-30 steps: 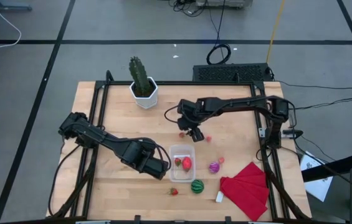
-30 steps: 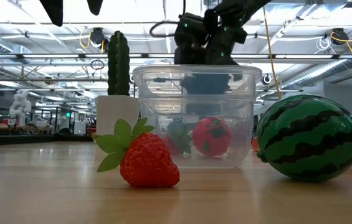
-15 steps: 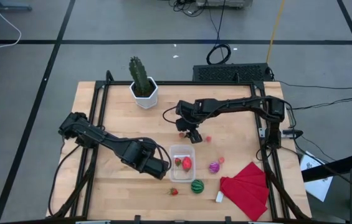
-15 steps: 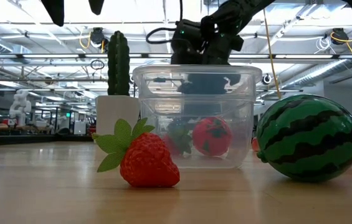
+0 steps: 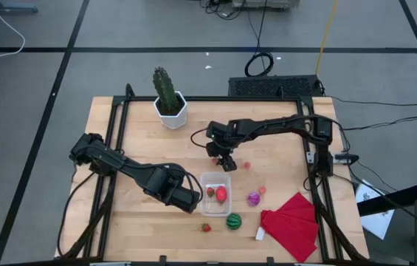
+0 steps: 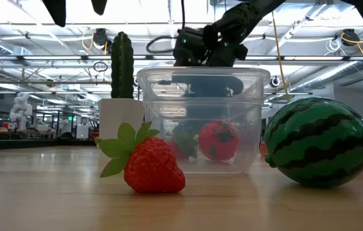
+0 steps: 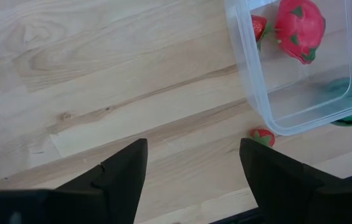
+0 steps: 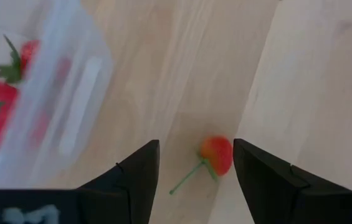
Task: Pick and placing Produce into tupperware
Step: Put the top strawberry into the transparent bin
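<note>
The clear tupperware (image 5: 216,193) stands near the table's middle front with two red pieces (image 7: 299,25) inside. A strawberry (image 6: 152,165) and a green striped ball (image 6: 316,141) lie on the table by its near side. A purple piece (image 5: 253,198) and pink bits (image 5: 246,165) lie to its right. My left gripper (image 5: 187,199) hangs open just left of the tupperware, fingers pointing down. My right gripper (image 8: 194,168) is open, slanting down just beyond the tupperware's far side, over a small red fruit with a green stem (image 8: 217,155) lying on the wood.
A cactus in a white pot (image 5: 169,103) stands at the far left of the table. A red folded cloth (image 5: 293,222) and a small white item (image 5: 260,233) lie at the near right. Black frame rails (image 5: 119,133) run along the table's sides.
My right gripper has sunk a little and shifted slightly toward the table's left edge, coming over the small red fruit beyond the tupperware. Its fingers stay as far apart as before.
</note>
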You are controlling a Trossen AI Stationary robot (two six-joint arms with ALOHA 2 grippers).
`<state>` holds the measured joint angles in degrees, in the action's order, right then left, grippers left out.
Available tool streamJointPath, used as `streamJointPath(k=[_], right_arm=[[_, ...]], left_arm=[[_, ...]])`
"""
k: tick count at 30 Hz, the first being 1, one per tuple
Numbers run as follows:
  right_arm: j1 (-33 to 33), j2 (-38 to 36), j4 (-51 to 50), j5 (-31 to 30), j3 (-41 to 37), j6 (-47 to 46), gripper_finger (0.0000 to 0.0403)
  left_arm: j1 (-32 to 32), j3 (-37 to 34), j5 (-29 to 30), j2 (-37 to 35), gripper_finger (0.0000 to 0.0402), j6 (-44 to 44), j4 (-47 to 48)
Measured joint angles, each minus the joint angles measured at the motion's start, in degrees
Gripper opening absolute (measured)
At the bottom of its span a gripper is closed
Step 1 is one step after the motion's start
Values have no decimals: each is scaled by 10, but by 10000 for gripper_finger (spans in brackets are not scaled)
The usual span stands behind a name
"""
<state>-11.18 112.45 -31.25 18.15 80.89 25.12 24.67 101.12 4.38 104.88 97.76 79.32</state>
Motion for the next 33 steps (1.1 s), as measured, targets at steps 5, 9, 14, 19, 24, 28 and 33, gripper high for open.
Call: streamJointPath(k=[5, 9, 14, 19, 24, 28, 33], right_arm=[[0, 9, 5, 0, -1, 0, 196], [0, 9, 5, 0, -2, 0, 196], [0, 8, 13, 0, -16, -4, 196], [0, 8, 28, 0, -29, -4, 196], [0, 8, 32, 0, -30, -9, 196], [0, 8, 37, -3, -30, -9, 196], [0, 8, 37, -5, -30, -11, 195]], left_arm=[[0, 0, 0, 0, 257, 0, -1], [0, 0, 0, 0, 257, -1, -1], [0, 0, 0, 0, 258, -1, -1], [0, 0, 0, 0, 258, -1, -1], [0, 0, 0, 0, 257, 0, -1], [0, 0, 0, 0, 257, 0, -2], [0, 0, 0, 0, 258, 0, -3]])
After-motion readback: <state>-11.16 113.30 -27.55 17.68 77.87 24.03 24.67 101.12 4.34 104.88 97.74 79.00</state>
